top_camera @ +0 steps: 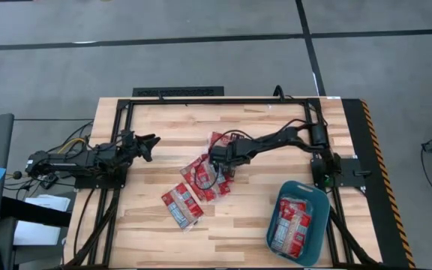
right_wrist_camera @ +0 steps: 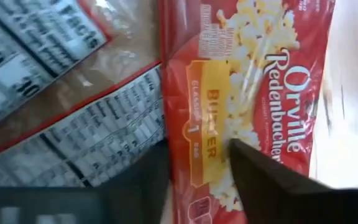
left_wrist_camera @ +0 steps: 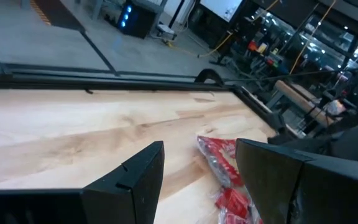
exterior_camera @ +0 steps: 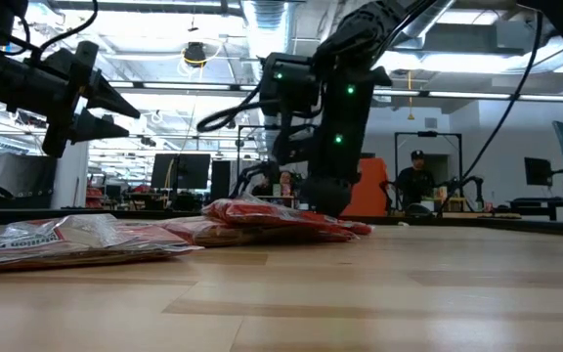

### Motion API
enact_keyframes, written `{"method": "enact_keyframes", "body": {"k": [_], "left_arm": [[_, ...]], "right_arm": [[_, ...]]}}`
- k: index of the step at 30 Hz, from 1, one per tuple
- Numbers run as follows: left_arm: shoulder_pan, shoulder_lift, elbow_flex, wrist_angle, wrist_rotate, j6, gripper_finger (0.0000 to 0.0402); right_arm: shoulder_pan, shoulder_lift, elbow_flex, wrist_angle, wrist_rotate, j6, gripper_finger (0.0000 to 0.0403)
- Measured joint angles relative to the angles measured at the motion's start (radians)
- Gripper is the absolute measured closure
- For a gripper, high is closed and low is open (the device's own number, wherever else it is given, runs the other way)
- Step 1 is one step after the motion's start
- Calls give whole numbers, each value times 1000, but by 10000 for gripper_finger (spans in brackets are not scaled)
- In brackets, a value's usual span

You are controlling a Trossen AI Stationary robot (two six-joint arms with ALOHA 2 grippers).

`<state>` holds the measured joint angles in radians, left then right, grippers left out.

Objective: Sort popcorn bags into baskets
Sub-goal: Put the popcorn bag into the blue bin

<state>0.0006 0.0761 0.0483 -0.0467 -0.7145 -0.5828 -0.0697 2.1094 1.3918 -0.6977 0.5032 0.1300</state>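
the right hand [top_camera: 217, 159] is down at the cluster of popcorn bags [top_camera: 201, 177] near the middle of the wooden counter [top_camera: 163, 225]. in the right wrist view its two dark fingers [right_wrist_camera: 272, 180] stand a little apart on either side of a red packet [right_wrist_camera: 241, 81] with yellow popcorn and an orange butter panel, and the fingertips press against its face. whether they truly grip the packet cannot be told from here. in the low view this arm comes down onto the top of the pile [exterior_camera: 272, 217] of flat red packets lying on the counter.

one more packet [top_camera: 181, 205] lies a little apart from the cluster, toward the front edge of the counter; in the low view it shows as the nearest bag [exterior_camera: 62, 240].

the teal basket [top_camera: 319, 196] sits at the right front corner of the counter, well apart from the pile, with packets [top_camera: 291, 223] lying flat inside it.

the left hand [top_camera: 150, 145] hangs above the counter's left side, its fingers about half open with nothing between them; the left wrist view shows bare wood and a red packet [left_wrist_camera: 217, 160] beyond the gap
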Motion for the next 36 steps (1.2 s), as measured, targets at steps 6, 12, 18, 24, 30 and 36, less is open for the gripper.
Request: {"method": "enact_keyframes", "body": {"k": [6, 12, 18, 24, 30, 36], "left_arm": [[0, 0, 0, 0, -3, -1, 215], [0, 0, 0, 0, -3, -6, 215], [0, 0, 0, 0, -3, -3, 215], [0, 0, 0, 0, -3, -2, 215], [0, 0, 0, 0, -5, -1, 215], [0, 0, 0, 0, -26, -4, 215]], "right_arm": [[5, 12, 21, -83, 45, 88, 384], [59, -41, 128, -220, -19, 139, 393], [169, -214, 192, -327, -67, 222, 394], [354, -425, 194, -406, -216, 421, 394], [575, -584, 194, -452, -316, 689, 398], [752, -665, 195, -473, -338, 1019, 395]]}}
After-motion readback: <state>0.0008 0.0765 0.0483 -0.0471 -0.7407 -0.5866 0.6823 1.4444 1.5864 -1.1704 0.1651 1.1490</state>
